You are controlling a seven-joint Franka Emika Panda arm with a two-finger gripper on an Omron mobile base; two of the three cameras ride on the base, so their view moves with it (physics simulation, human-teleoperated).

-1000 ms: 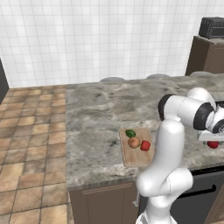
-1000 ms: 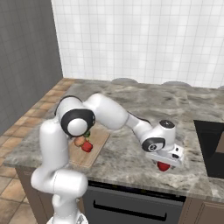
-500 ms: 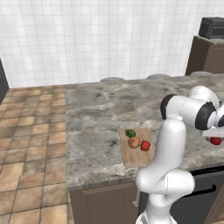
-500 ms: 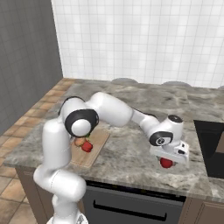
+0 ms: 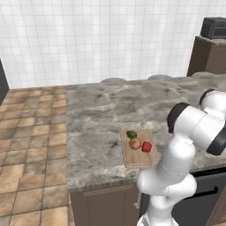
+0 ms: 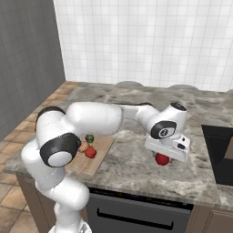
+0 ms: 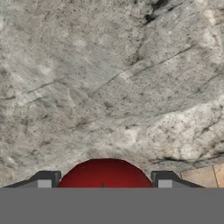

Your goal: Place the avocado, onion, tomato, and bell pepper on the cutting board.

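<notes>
pinching tomato [image 7: 105, 174] in pincer [image 7: 104, 180] | grey marble counter [image 5: 101, 110]; white tiled wall [image 5: 97, 39]

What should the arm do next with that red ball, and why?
Probably carry the tomato toward the cutting board: it sits between the pincer fingers, while avocado, onion and bell pepper already lie on the board.

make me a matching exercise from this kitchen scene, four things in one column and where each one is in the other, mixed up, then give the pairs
Things:
1. avocado
2. onion
3. bell pepper
4. tomato

Places:
A. between the fingers of the gripper, above the counter
B. on the cutting board, at its far end
C. on the board, on the arm's side
D. mid-board, between the other two

Pairs: 1-B, 2-D, 3-C, 4-A
</notes>
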